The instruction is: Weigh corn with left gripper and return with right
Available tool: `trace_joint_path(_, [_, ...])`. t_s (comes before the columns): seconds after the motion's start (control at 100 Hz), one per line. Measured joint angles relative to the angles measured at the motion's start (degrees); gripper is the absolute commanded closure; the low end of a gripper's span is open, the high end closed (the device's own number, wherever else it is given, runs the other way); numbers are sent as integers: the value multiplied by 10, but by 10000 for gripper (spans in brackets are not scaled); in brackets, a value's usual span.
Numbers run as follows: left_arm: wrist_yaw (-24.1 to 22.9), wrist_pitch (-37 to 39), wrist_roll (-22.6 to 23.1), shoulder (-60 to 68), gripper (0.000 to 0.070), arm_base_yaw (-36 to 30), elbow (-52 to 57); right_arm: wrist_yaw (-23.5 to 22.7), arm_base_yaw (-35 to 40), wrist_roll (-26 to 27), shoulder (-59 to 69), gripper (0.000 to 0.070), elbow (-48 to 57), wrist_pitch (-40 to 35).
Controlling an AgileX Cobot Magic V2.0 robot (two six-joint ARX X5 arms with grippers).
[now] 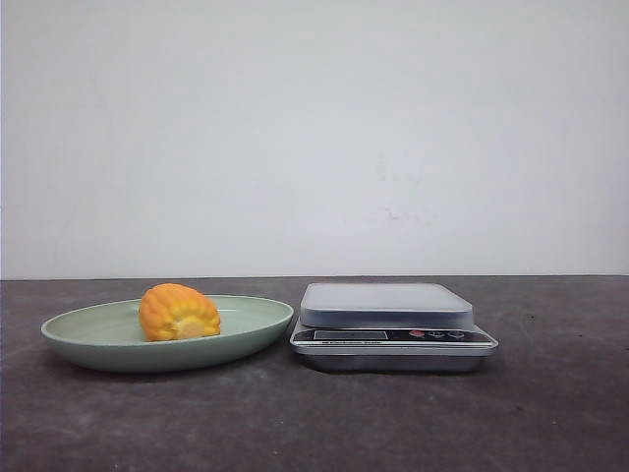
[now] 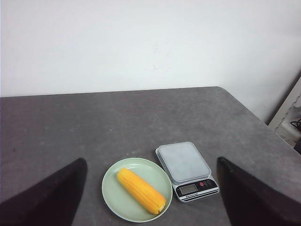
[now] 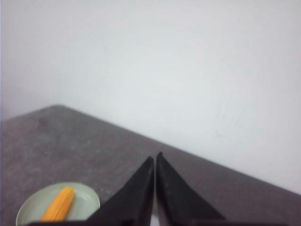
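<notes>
Orange-yellow against pale green is what catches my eye first: the corn lies in a shallow green plate at the lower left of my front view, its end turned toward the camera so it looks stubby there. From my left wrist camera the corn shows its full length, a long cob lying diagonally across the plate, low in the centre of that frame.

Just beside the plate, to its right in the front view, stands a small silver kitchen scale with a grey weighing platform, a dark display strip and small buttons along its front edge. Plate and scale look nearly touching from the front; from the left wrist view the scale has a narrow gap to the plate. Both sit on a dark grey table before a plain white wall.

My left gripper is spread wide, its two dark fingers at the lower corners of that frame, well above the table and holding nothing. My right gripper has its two black pointed fingers pressed together, tips meeting at lower centre, nothing between them. The plate with the corn shows at the lower left of that view.
</notes>
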Motion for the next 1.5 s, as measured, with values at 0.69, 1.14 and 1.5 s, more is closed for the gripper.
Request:
trace_joint_path(0.69, [0, 0, 0, 0, 191, 0, 0, 0, 0, -2, -21, 700, 0, -4])
trace_joint_path(1.14, [0, 0, 0, 0, 191, 0, 0, -14, -70, -2, -30, 700, 0, -23])
trace_joint_path(1.5, [0, 0, 0, 0, 191, 0, 0, 80, -252, 7, -40, 700, -116, -29])
